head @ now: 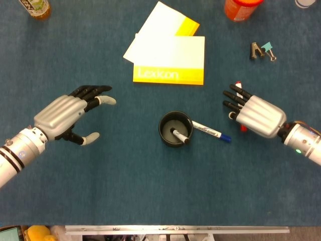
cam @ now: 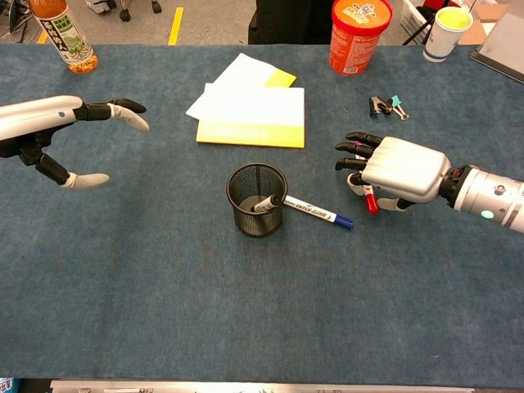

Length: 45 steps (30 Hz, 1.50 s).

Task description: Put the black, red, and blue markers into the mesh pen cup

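Note:
The black mesh pen cup (head: 164, 122) (cam: 246, 214) stands mid-table with the black marker (head: 181, 136) (cam: 266, 202) leaning inside it. Just right of the cup the blue marker (head: 211, 132) (cam: 317, 214) lies flat on the cloth. My right hand (head: 256, 115) (cam: 399, 168), fingers spread, is over the red marker (head: 244, 127) (cam: 370, 201) and hides most of it; only the marker's ends show, and I cannot tell if the hand touches it. Well left of the cup, my left hand (head: 65, 113) (cam: 51, 125) is open and holds nothing.
Two yellow-and-white notepads (head: 169, 59) (cam: 252, 110) lie behind the cup. Binder clips (head: 263, 50) (cam: 386, 105) sit at the back right, an orange canister (cam: 359, 33) and a paper cup (cam: 447, 31) behind them. A drink bottle (cam: 64, 36) stands at the back left.

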### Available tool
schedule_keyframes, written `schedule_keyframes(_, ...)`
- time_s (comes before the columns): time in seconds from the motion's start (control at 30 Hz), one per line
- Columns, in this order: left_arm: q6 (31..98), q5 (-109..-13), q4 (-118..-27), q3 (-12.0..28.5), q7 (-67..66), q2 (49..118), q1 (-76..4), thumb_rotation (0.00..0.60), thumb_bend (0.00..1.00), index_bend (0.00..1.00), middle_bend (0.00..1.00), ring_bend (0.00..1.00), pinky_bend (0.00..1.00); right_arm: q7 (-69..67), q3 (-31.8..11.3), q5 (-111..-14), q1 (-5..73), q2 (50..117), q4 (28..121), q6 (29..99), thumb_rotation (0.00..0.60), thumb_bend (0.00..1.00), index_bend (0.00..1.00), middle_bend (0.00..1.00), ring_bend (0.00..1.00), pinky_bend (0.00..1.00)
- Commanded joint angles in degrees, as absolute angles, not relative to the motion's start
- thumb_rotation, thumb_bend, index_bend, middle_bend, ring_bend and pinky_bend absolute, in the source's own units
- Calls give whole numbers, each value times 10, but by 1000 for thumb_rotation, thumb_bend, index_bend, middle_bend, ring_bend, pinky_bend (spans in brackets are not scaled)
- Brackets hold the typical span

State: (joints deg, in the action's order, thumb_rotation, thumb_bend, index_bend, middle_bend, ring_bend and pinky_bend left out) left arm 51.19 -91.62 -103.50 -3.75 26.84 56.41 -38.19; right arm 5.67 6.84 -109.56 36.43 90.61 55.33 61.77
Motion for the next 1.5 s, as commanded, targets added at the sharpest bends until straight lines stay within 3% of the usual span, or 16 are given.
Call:
schedule_keyframes(0.03,513,-918,-1034,-37,271,564,-381,600,308,175,19,0,10,58,70,-1092,366,908,552,616,600,239,502,228,47,60)
schedule_keyframes(0.57,519,-922,-1030,-38,289,560,-377,600,308,178,18,0,10,47,63,-1062,365,895,586,652,600,251,642,276,68,60)
schedule_keyframes(1.07,522,-933,-1048,-45,288,539,-372,600,308,186,18,0,10,-56,-34,-968,367,775,918,706,600,251,657,283,68,60)
schedule_keyframes(1.5,516,-928,-1057,-44,279,535,-371,600,308,185,17,0,10,-180,-45,-917,384,772,1034,654,600,250,657,283,68,60)
